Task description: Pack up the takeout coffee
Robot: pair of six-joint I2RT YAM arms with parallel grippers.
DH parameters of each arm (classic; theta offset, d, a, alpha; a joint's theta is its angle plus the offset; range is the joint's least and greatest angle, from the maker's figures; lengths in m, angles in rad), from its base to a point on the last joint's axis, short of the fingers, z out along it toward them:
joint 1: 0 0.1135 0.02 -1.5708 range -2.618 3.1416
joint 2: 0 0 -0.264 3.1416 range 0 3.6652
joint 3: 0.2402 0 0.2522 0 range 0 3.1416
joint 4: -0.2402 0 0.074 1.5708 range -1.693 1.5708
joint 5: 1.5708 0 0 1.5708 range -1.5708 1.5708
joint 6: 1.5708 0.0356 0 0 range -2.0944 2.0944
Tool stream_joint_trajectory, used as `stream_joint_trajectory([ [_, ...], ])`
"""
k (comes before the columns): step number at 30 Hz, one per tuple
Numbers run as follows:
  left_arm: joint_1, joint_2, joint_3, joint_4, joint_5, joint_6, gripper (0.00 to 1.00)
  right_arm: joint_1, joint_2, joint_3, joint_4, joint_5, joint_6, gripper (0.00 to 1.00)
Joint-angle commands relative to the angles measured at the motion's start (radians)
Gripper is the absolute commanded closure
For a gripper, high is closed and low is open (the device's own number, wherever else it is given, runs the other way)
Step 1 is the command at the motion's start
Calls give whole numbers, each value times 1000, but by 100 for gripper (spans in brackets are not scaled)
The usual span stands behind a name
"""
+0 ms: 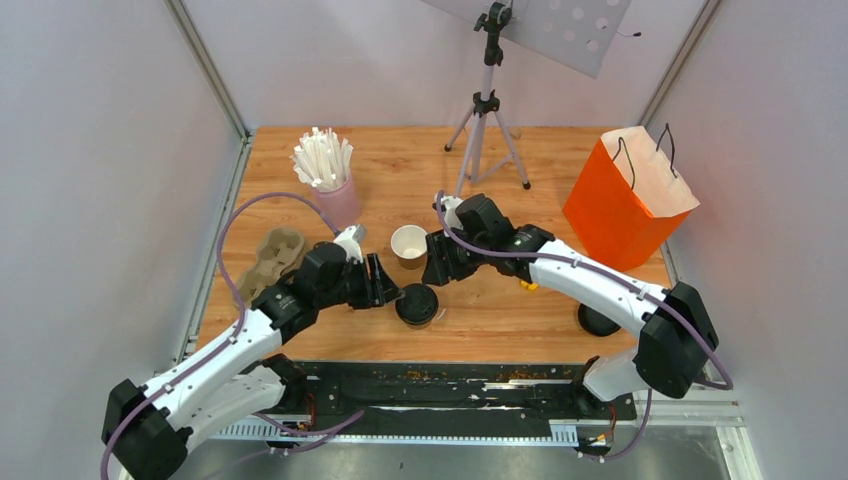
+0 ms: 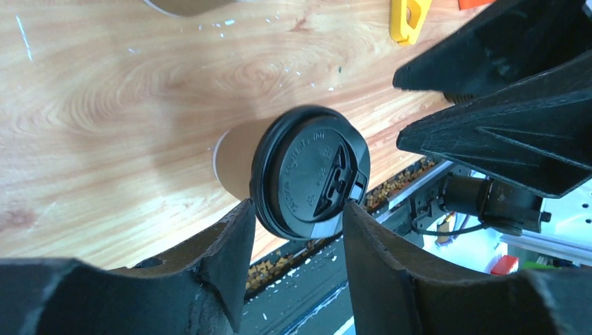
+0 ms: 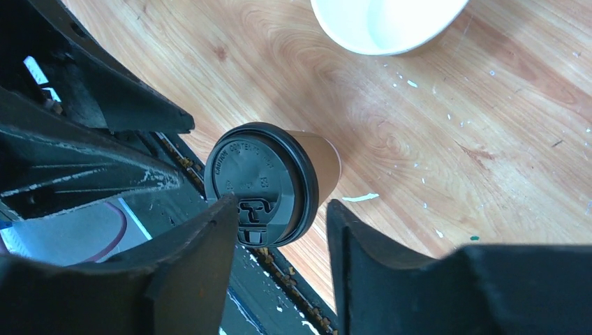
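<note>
The takeout coffee (image 1: pixel 416 305) stands upright near the table's front edge, a kraft-brown cup with a black lid pressed on. My left gripper (image 1: pixel 388 288) is just left of it, open, its fingers apart from the cup. My right gripper (image 1: pixel 436 268) hovers just behind it, also open. In the left wrist view the lidded coffee (image 2: pixel 311 171) shows past my left gripper (image 2: pixel 297 209), not pinched. In the right wrist view the coffee (image 3: pixel 262 178) sits beyond my right gripper (image 3: pixel 279 206), whose left finger overlaps the lid's edge.
An empty white-lined paper cup (image 1: pixel 408 243) stands just behind the coffee. A pink cup of white sticks (image 1: pixel 330 185) and a pulp cup tray (image 1: pixel 272 257) are at the left. An orange paper bag (image 1: pixel 625 200) stands open at the right, a spare black lid (image 1: pixel 598 320) near it. A tripod (image 1: pixel 487 110) stands at the back.
</note>
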Motion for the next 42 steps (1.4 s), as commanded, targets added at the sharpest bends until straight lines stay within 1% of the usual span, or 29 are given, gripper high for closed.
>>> stream_joint_trajectory([
  [1, 36, 67, 71, -13, 19, 56, 45, -18, 35, 70, -26, -21, -35, 53],
  [4, 57, 85, 74, -14, 21, 61, 49, -17, 51, 66, -10, -57, -6, 56],
  [6, 74, 95, 72, -4, 35, 65, 51, -17, 48, 45, 14, -70, 10, 57],
  [12, 80, 124, 70, 18, 75, 117, 52, -15, 64, 45, -3, -84, -4, 57],
  [19, 80, 140, 43, 61, 102, 122, 57, -15, 85, 31, 3, -93, -13, 65],
  [23, 80, 155, 33, 70, 116, 127, 58, -6, 96, 48, -31, -91, 9, 67],
  [25, 80, 160, 23, 81, 126, 127, 59, 6, 93, 56, -60, -68, 31, 66],
  [26, 81, 162, 21, 84, 129, 130, 59, 8, 89, 54, -70, -53, 49, 64],
  [29, 79, 168, 17, 85, 130, 140, 58, 10, 64, 27, -63, -40, 86, 56],
  [31, 81, 170, 17, 83, 132, 145, 58, 13, 49, 0, -40, -42, 85, 51],
  [33, 80, 170, 14, 84, 132, 145, 58, 11, 39, -17, -35, -29, 75, 51],
  [36, 81, 171, 10, 91, 136, 146, 60, 6, 42, -17, -46, -25, 54, 59],
  [39, 81, 176, 14, 79, 149, 170, 64, 1, 47, -26, -36, -44, 45, 63],
  [42, 81, 177, 12, 71, 148, 184, 65, -2, 49, -44, -17, -62, 45, 67],
])
